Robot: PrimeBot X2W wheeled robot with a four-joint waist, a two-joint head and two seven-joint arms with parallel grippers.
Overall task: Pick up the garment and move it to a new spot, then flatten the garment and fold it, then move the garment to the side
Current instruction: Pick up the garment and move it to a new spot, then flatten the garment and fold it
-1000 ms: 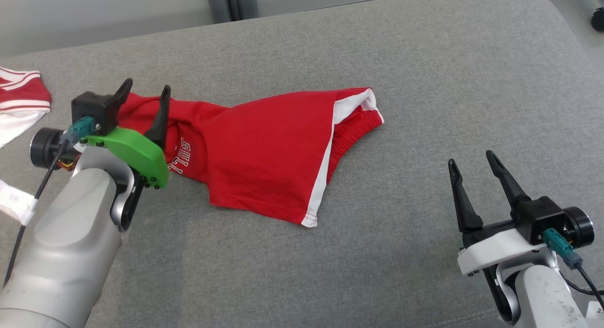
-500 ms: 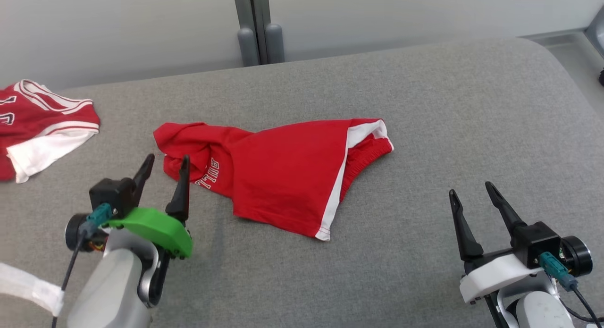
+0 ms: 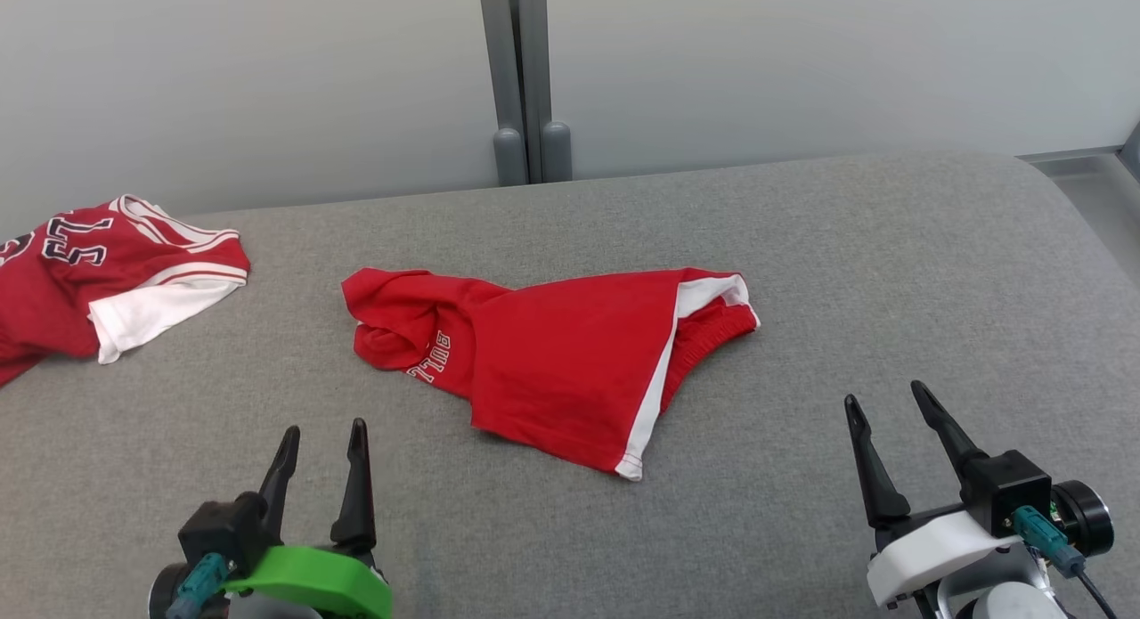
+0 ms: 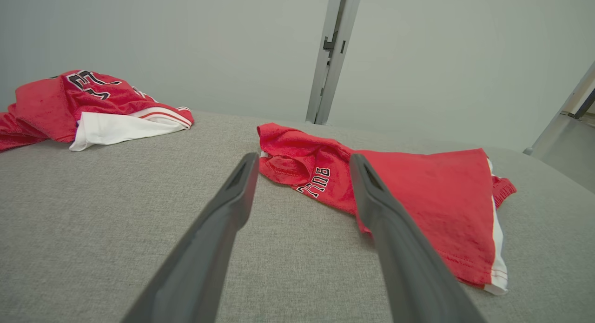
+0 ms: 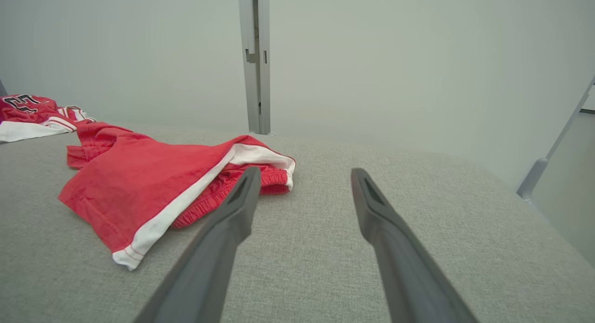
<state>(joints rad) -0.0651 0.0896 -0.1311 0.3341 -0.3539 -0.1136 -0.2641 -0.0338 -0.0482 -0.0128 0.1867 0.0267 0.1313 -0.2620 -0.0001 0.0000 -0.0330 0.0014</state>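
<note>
Red shorts (image 3: 570, 361) with a white side stripe and white lettering lie crumpled in the middle of the grey table (image 3: 802, 272); their left end is bunched up. The shorts (image 4: 409, 193) lie just beyond my left fingers in the left wrist view, and the shorts (image 5: 139, 183) sit ahead and to the left in the right wrist view. My left gripper (image 3: 322, 432) is open near the front edge, short of the shorts and apart from them. My right gripper (image 3: 886, 401) is open at the lower right, well clear of the cloth. Both hold nothing.
A second garment, a red and white jersey (image 3: 107, 272) with dark numbers, lies at the table's far left, also seen as the jersey (image 4: 88, 109) and the jersey (image 5: 32, 114). A pale wall with a grey post (image 3: 524, 76) stands behind the table.
My left gripper has let go of the shorts' left end and drawn back toward the front edge. The head camera has tilted up, bringing the wall and jersey into view. The right gripper has moved a little and risen slightly.
</note>
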